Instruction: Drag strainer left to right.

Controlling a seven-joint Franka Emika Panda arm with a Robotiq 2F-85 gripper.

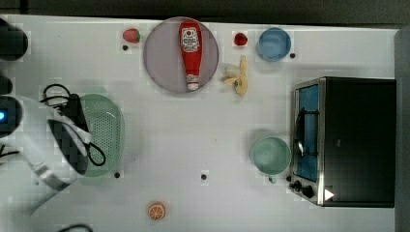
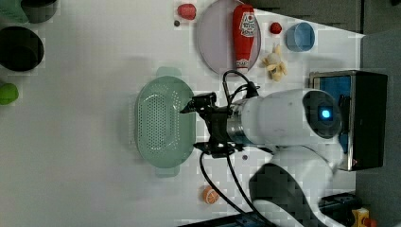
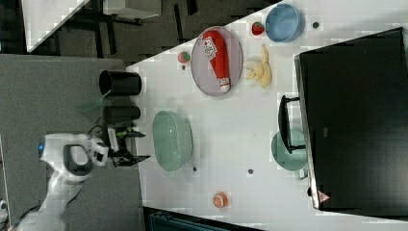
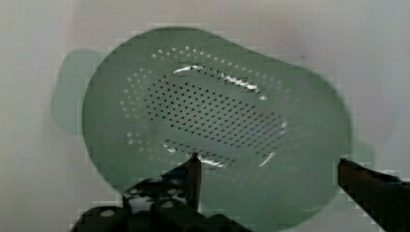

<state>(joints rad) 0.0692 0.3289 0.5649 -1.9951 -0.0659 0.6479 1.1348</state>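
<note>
A Panda arm hangs over a white table with its gripper spread wide above the strainer, the fingers pinching nothing. In the wrist view the two dark fingertips stand well apart, framing one side of the strainer's perforated bowl. The pale green strainer lies at the top view's left, partly hidden under the arm's white links and black cables. In the right view the gripper sits just beside the strainer's rim, on the right view's left.

Far across the table, at the top view's right, a mint cup rests beside a black toaster oven. Along the top view's upper edge, a ketchup bottle lies on a grey plate, flanked by two strawberries, a peeled banana and a blue bowl. An orange slice lies near the top view's lower edge.
</note>
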